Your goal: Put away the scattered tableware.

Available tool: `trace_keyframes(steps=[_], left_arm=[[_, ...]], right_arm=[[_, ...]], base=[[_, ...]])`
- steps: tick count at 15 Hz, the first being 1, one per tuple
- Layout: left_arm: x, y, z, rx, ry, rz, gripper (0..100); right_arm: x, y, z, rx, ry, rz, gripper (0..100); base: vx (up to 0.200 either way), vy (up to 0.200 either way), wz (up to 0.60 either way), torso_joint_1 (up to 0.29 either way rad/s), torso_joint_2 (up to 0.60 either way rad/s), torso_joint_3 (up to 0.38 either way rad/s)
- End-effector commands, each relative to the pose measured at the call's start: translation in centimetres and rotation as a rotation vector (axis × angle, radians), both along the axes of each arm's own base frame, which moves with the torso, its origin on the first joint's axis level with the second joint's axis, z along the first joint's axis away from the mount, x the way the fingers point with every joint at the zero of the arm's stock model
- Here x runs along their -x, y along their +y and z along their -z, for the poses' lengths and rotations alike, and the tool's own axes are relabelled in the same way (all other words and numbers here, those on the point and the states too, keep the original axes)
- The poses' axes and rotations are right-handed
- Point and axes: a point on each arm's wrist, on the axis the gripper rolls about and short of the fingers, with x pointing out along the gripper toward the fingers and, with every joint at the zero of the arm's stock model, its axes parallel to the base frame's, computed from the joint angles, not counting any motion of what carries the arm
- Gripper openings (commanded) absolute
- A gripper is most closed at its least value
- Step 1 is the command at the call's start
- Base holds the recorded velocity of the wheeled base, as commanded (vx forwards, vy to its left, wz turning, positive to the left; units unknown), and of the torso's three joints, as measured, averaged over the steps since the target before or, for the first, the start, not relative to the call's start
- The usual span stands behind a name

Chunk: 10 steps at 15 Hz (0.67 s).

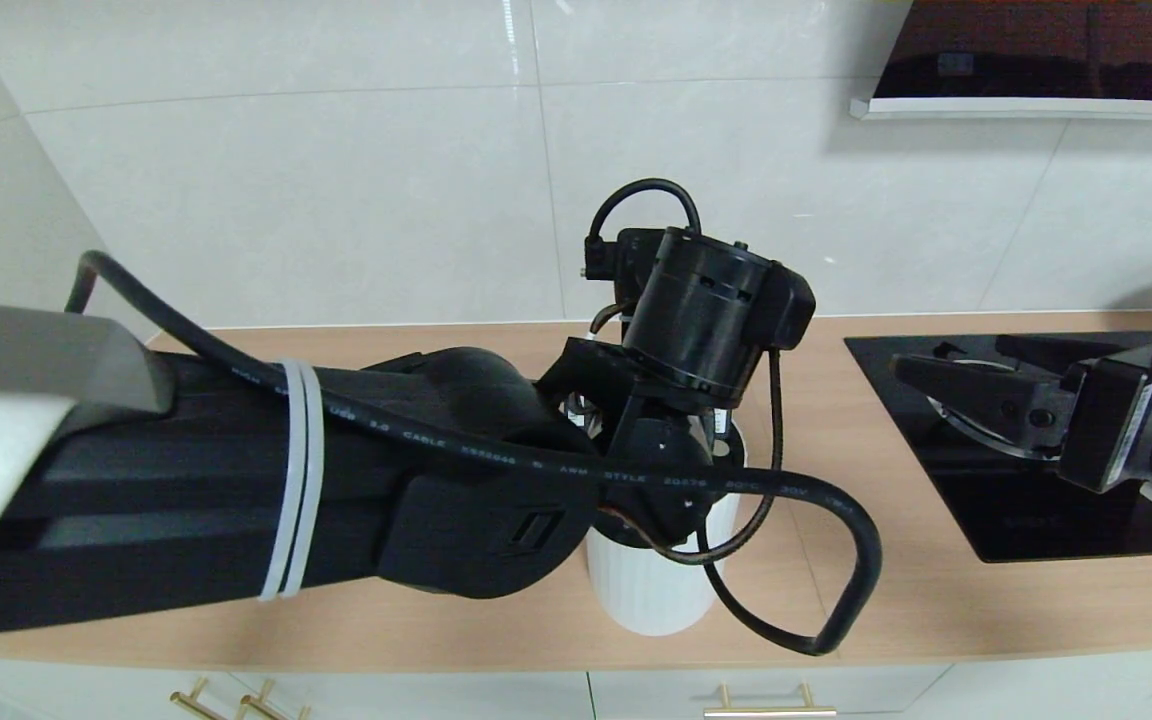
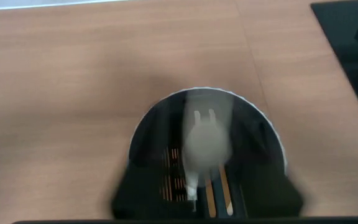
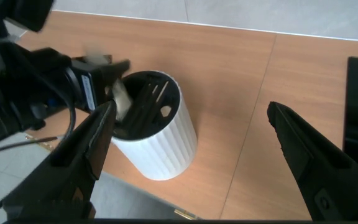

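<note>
A white ribbed utensil holder [image 1: 651, 590] [image 3: 166, 149] stands near the front edge of the wooden counter [image 1: 436, 620]. My left gripper [image 3: 115, 78] hangs right over its mouth, and the wrist [image 1: 706, 310] hides the opening in the head view. A white spoon [image 2: 207, 142] [image 3: 122, 102] shows at the holder's opening [image 2: 229, 93], just under that gripper; whether it is gripped I cannot tell. Something black with slots shows inside the holder. My right gripper [image 1: 921, 390] [image 3: 190, 109] is open and empty, to the right over the cooktop, pointing toward the holder.
A black cooktop [image 1: 1036, 520] is set into the counter on the right. A range hood [image 1: 1036, 60] hangs above it on the tiled wall. Drawer handles [image 1: 766, 710] line the cabinet front. Bare counter lies left of and behind the holder.
</note>
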Motion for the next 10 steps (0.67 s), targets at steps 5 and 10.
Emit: trace_keyframes(steps=[5, 10], left_arm=[[0.9, 1.3, -2.8, 0.072, -0.040, -0.006, 100], [7.1, 14.9, -13.6, 0.302, -0.222, -0.027, 100]], right_arm=[[0.0, 0.0, 0.0, 0.000, 0.000, -0.001, 100], [-0.3, -1.5, -0.7, -0.020, -0.030, 0.077, 100]], base=[[0.000, 0.000, 0.00, 0.000, 0.00, 0.000], [0.000, 0.000, 0.00, 0.000, 0.00, 0.000]])
